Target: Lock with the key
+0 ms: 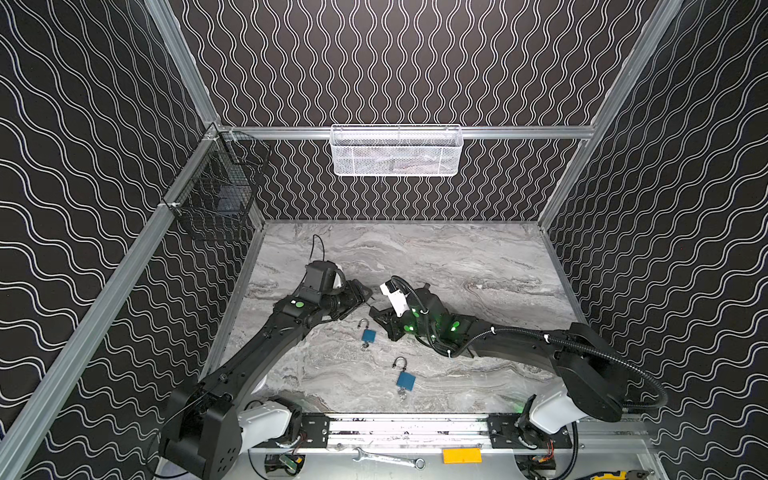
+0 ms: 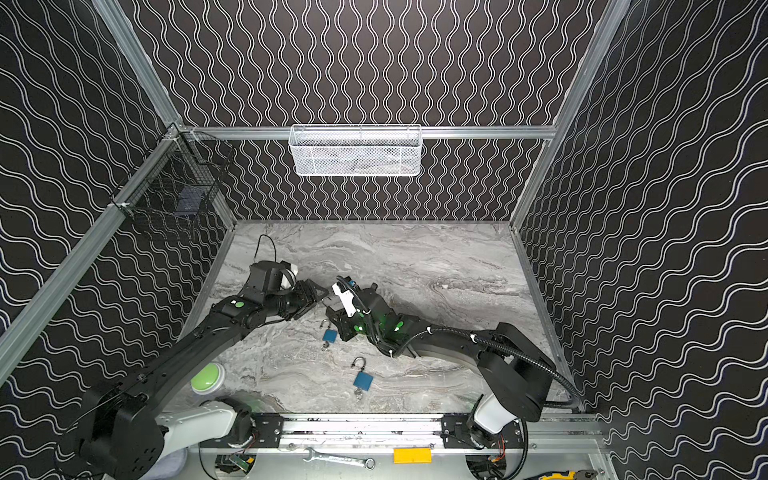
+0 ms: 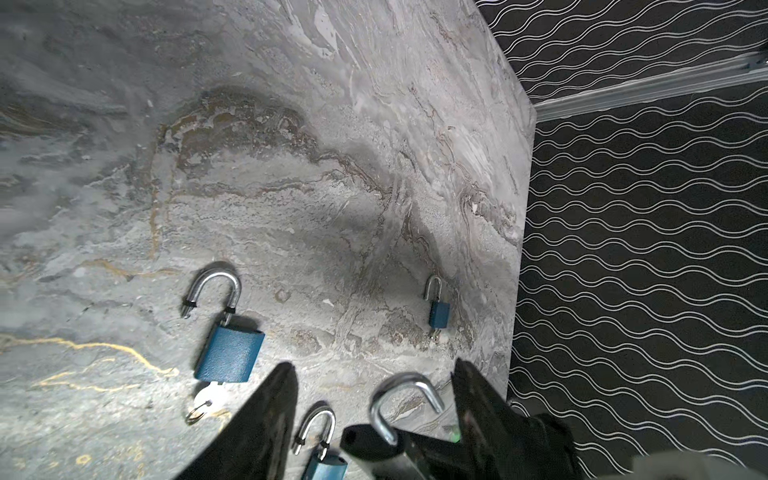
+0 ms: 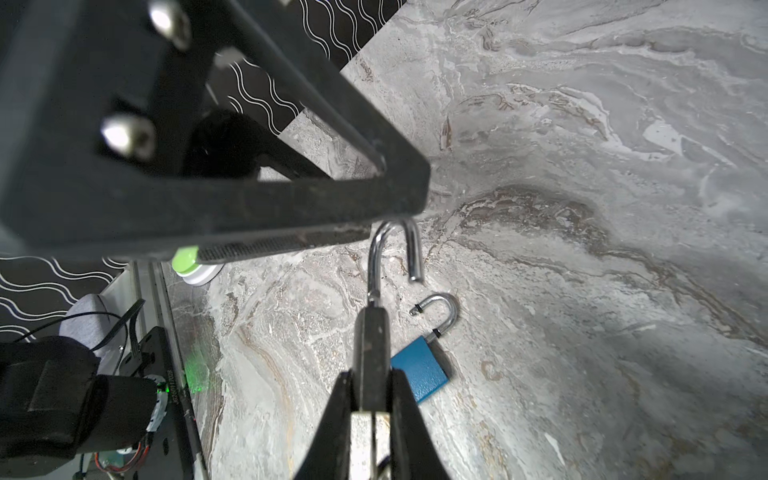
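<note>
Grey marble table point(image 1: 457, 266) with padlocks and a button on it.
Just below the frame's middle lies a blue upper padlock point(image 1: 368, 335), a blue lower padlock point(image 1: 405, 380) nearby towards lower right; a green-topped button point(image 2: 207, 378) sits lower left.

light: bright, overhead | glare: table point(image 4: 665, 137) sheen | blur: wrist-view foreground, perhaps edges warped
</note>
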Robot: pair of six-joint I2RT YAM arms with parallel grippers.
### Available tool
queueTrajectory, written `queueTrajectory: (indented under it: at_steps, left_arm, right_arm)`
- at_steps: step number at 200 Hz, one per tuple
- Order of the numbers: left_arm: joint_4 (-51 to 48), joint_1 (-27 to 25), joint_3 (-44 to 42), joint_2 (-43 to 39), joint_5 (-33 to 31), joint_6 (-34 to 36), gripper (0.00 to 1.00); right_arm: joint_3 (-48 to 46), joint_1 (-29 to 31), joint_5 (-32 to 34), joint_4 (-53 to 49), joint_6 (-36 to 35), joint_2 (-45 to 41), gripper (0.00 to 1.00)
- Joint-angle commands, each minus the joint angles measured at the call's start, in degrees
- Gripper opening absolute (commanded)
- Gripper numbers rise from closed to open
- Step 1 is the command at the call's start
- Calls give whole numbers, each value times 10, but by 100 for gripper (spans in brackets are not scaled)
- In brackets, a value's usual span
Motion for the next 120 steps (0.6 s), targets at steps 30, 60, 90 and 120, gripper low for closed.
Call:
queueTrajectory:
  at_steps: [30, 60, 90, 120]
  left_arm:
    - [17, 8, -8, 13, 16, 14, 64]
    - [16, 8, -10, 24, 16, 14, 63]
    - [27, 9, -14, 24, 27, 14, 62]
    - [36, 14, -26, 11, 25, 31, 61]
  right_arm:
    - [-10, 1, -1, 8, -4, -37, 0]
    - [-14, 1, 2, -2, -5, -53, 0]
    - [-14, 0, 6, -5, 1, -60, 0]
    - [-12, -20, -49, -3, 26, -65, 0]
